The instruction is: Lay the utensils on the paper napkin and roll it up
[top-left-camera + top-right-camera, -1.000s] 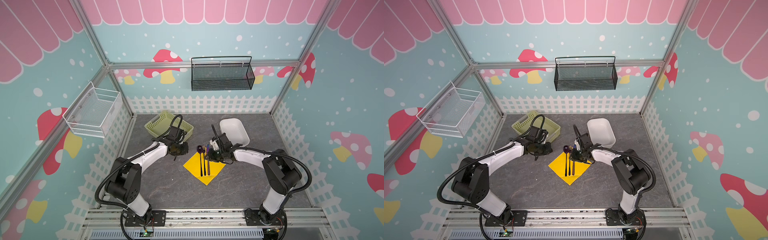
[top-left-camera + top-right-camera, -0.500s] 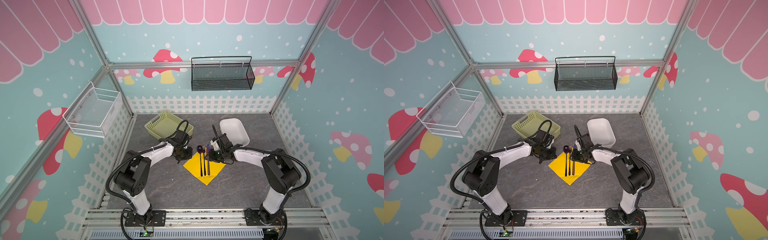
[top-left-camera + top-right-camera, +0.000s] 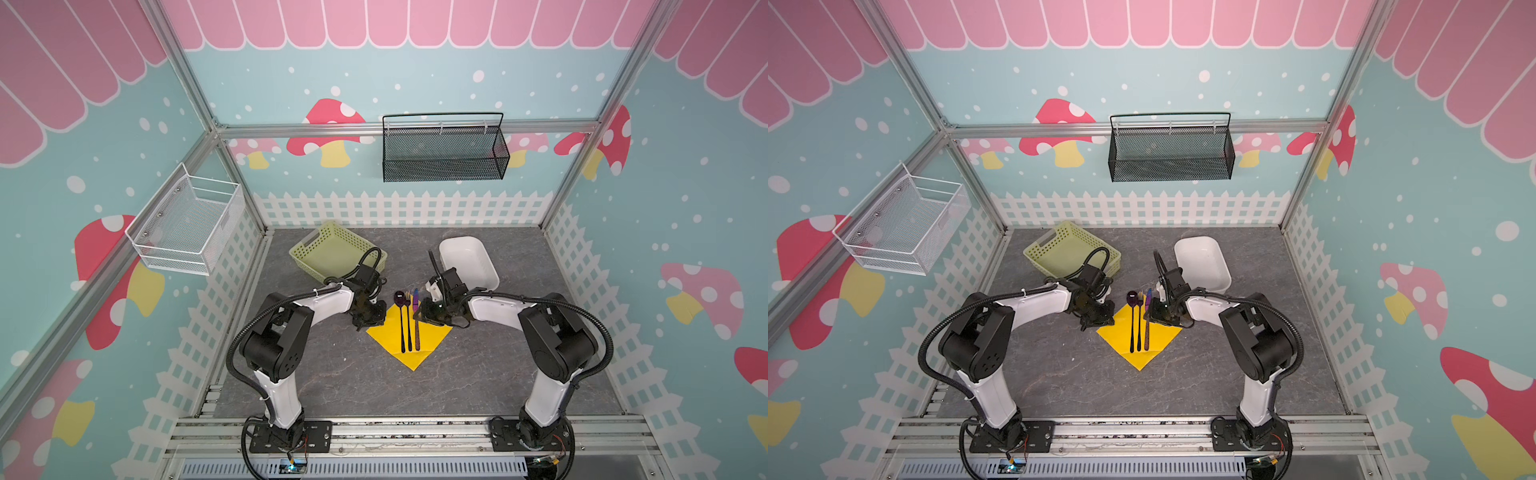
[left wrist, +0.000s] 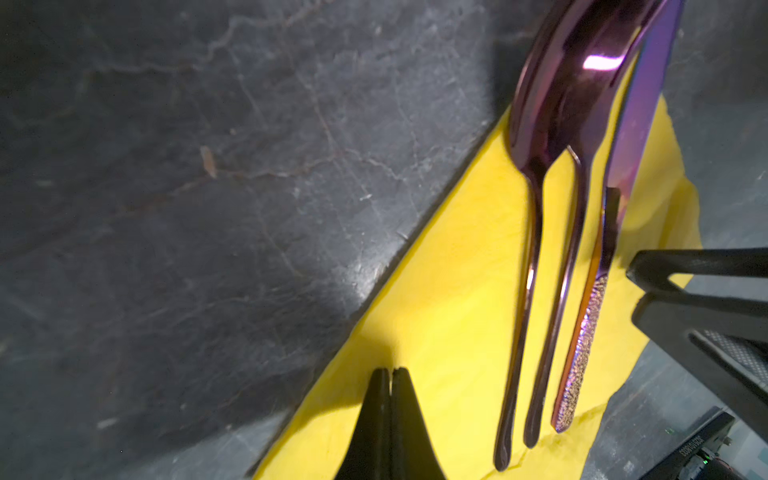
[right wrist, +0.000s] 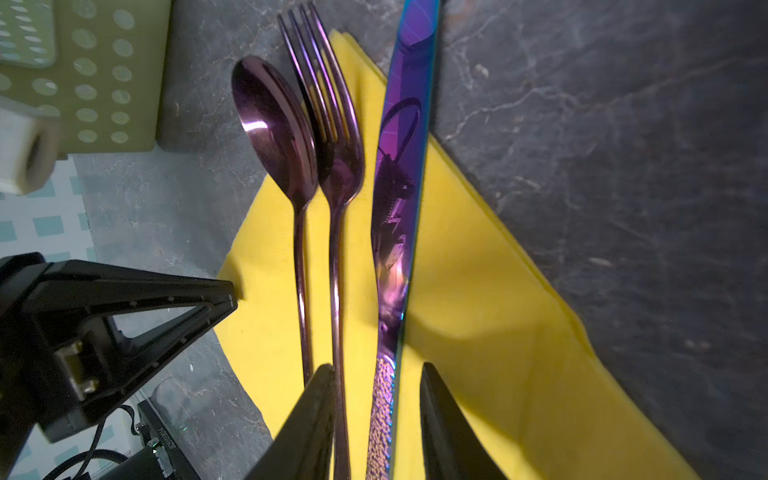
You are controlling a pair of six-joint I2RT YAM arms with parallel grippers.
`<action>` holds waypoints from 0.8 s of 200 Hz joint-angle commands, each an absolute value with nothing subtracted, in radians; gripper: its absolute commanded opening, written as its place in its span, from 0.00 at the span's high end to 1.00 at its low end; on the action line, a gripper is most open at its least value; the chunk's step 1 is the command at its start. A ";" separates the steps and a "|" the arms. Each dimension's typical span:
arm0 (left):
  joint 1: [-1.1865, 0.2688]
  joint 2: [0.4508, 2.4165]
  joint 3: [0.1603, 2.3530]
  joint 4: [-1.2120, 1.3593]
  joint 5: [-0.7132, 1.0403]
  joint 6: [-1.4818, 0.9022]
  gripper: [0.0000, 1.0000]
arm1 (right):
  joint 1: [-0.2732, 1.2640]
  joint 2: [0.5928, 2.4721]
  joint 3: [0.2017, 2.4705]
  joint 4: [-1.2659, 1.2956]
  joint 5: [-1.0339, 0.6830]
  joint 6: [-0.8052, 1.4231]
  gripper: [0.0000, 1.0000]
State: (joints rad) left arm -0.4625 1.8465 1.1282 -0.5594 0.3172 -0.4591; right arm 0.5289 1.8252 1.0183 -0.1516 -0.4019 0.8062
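The yellow paper napkin (image 3: pixel 390 332) lies as a diamond on the grey table. On it, side by side, rest the dark purple spoon (image 5: pixel 274 124), the fork (image 5: pixel 332 124) and the shiny purple knife (image 5: pixel 399 166); their heads reach past the far corner. My left gripper (image 4: pixel 390 370) is shut at the napkin's left corner (image 5: pixel 232 282), where a small pucker of paper sits at its tips. My right gripper (image 5: pixel 376 368) is open low over the napkin's right side. Its fingers straddle the knife handle, with the fork handle along one finger's inner side.
A pale green perforated basket (image 3: pixel 332 253) stands behind the left arm and a white bin (image 3: pixel 467 264) behind the right arm. A black mesh basket (image 3: pixel 444 153) and a white wire basket (image 3: pixel 187 224) hang on the walls.
My left gripper came over from beside the green basket to the napkin's left corner and shut there. My right gripper's fingers have spread a little around the knife handle.
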 commanded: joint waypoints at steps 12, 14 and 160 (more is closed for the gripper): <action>-0.468 1.871 1.161 -0.589 0.309 -0.440 0.98 | 0.520 1.856 1.020 -0.114 -0.449 0.802 0.64; -0.468 1.872 1.161 -0.590 0.307 -0.439 0.98 | 0.520 1.856 1.019 -0.112 -0.452 0.803 0.64; -0.468 1.888 1.170 -0.607 0.287 -0.433 0.99 | 0.516 1.888 1.003 -0.048 -0.509 0.829 0.66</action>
State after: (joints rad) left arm -0.4625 1.8648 1.1469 -0.5842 0.3103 -0.4416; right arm 0.5213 1.8679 1.0164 -0.0669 -0.4927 0.8200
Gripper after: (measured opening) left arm 0.051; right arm 0.339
